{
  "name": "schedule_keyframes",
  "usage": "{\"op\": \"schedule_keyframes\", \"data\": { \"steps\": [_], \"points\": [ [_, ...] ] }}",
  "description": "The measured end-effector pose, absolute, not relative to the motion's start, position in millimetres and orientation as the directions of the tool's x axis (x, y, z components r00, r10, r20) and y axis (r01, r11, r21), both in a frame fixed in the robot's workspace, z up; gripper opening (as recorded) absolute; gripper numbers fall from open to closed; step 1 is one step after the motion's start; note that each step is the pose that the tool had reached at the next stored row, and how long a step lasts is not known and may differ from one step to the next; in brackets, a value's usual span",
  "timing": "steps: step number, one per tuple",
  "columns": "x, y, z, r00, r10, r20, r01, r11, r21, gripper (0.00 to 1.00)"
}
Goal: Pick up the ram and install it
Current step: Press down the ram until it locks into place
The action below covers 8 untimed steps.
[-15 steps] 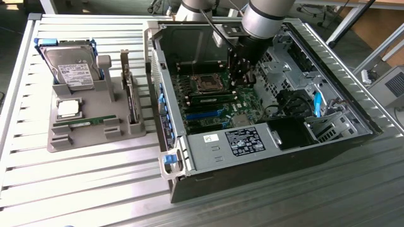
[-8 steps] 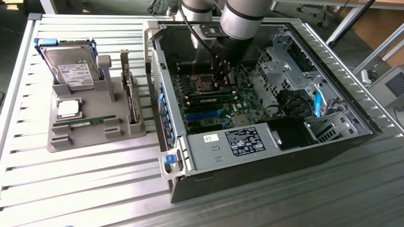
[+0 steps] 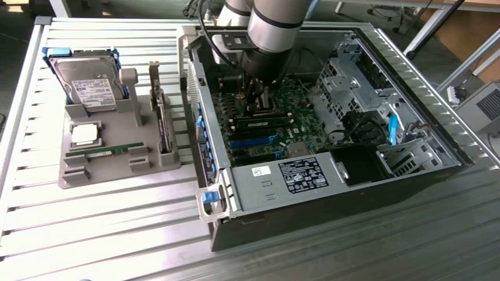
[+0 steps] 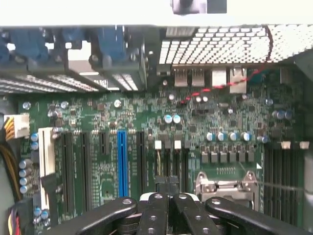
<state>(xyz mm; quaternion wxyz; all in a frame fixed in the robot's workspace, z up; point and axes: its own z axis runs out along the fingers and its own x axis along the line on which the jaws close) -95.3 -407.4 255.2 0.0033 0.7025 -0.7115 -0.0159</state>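
Observation:
One ram, a narrow green stick with black chips, stands on edge in a slot of the motherboard inside the open computer case. My gripper is down in the case directly over this stick, its fingers pressed together. Whether the fingers touch the stick I cannot tell. In the wrist view the shut gripper points at the memory slots beside the processor socket. A second ram lies on the grey holder outside the case.
The grey holder also carries a hard drive, a square silver processor and an upright dark expansion card. Case walls, a drive cage and the power supply close in around the motherboard. The slatted metal table lies around them.

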Motion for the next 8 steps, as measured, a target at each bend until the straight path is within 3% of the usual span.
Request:
{"op": "schedule_keyframes", "data": {
  "steps": [8],
  "points": [
    [-96.4, -407.8, 248.5, -0.013, -1.0, -0.018, -1.0, 0.013, 0.027, 0.09]
  ]
}}
